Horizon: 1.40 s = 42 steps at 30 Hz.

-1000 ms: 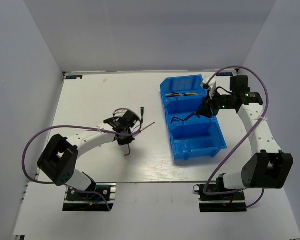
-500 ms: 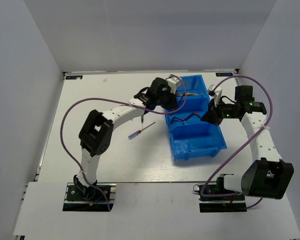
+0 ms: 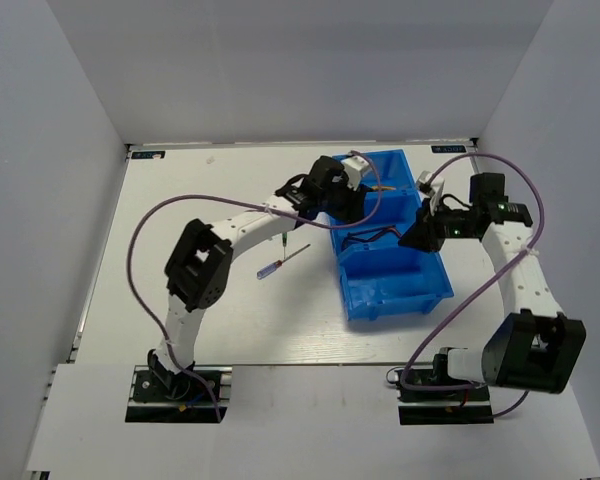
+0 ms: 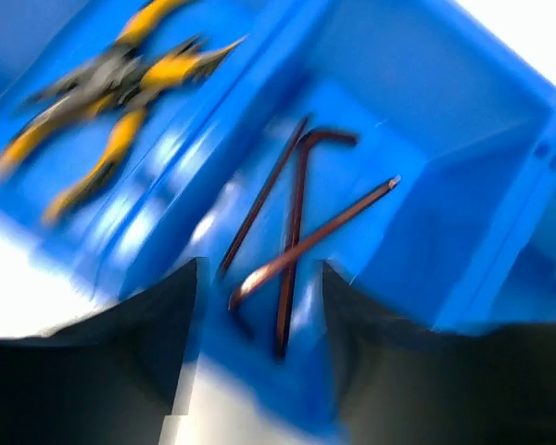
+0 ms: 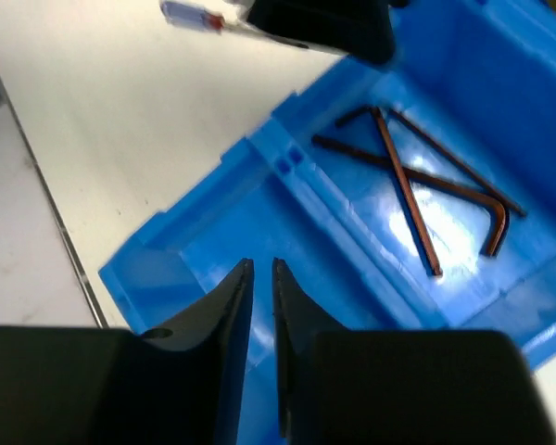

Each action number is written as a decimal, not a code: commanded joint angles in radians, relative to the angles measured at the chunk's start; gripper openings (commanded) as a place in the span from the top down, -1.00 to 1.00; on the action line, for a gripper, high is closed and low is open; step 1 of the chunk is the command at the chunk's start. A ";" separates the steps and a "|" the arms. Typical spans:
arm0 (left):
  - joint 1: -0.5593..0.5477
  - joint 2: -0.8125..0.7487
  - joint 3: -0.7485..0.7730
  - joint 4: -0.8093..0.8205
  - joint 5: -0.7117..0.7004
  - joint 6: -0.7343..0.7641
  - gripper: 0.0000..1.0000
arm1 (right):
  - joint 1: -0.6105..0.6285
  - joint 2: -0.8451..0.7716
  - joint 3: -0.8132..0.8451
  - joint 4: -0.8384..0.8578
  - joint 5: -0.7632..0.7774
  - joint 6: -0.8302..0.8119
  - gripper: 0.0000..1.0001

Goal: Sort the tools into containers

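The blue bin [image 3: 395,285] stands right of centre. Two yellow-handled pliers [image 4: 111,83] lie in its far compartment. Three dark brown hex keys [image 4: 296,222] lie crossed in the middle compartment, and also show in the top view [image 3: 370,238] and the right wrist view [image 5: 417,176]. My left gripper [image 4: 259,278] is open and empty above the middle compartment's left wall [image 3: 348,208]. My right gripper [image 5: 262,269] is shut and empty over the middle compartment, at the bin's right side [image 3: 412,235]. A blue-handled screwdriver [image 3: 280,262] lies on the table left of the bin.
The near compartment [image 5: 213,250] holds nothing that shows. The left arm [image 3: 250,215] reaches across the table to the bin, above the screwdriver. White walls close the table at the back and sides.
My left arm swung from the table centre, carrying a hex key, to the bin; its jaws now stand open and empty. My right gripper stayed at the bin's right side.
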<state>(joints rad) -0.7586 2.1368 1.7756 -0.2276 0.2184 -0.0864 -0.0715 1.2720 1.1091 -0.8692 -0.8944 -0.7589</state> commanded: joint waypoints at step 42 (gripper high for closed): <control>0.100 -1.436 -0.963 -0.688 -0.651 -0.880 -0.71 | 0.898 1.021 0.703 0.122 0.330 -0.405 0.63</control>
<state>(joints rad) -0.6548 0.6914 0.7696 -0.9493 -0.4191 -0.9756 0.8288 2.2963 1.8114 -0.6586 -0.5831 -1.1107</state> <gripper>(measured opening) 0.852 0.232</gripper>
